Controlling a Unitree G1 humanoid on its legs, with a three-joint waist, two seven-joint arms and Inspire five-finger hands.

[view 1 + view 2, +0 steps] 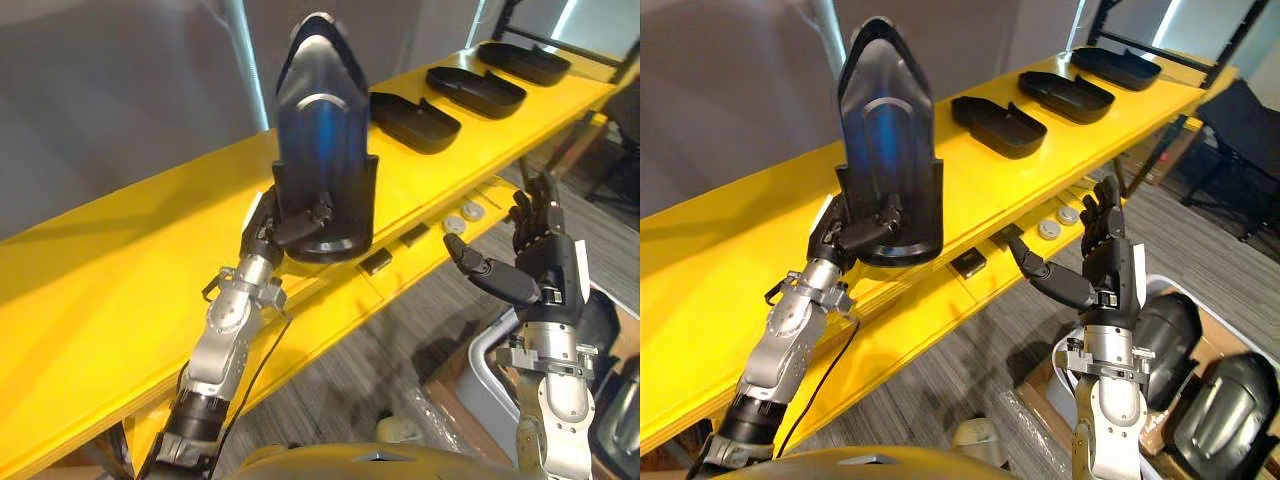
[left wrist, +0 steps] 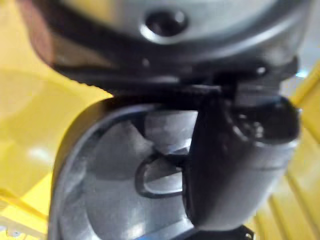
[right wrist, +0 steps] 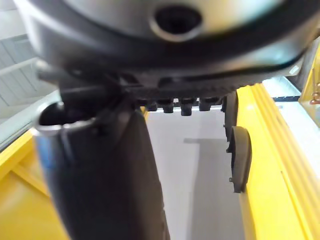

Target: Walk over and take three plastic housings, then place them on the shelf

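Black glossy tapered housing [image 1: 322, 140] upright, clasped by left hand [image 1: 288, 228]; right hand [image 1: 543, 265] spread

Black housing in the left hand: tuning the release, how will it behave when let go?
Probably stiff: the black housing holds its shape though the left hand grips only its base. Apt to tip if released upright, being tall; the other housings lie flat on the yellow shelf. Glossy, perhaps slippery.

This is looking like a workshop or assembly floor: black plastic housings [image 1: 475, 92] are lying in a row on a long yellow shelf [image 1: 120, 270], small parts [image 1: 462, 218] are sitting under it, boxed housings [image 1: 1225, 405] are lying beside it.
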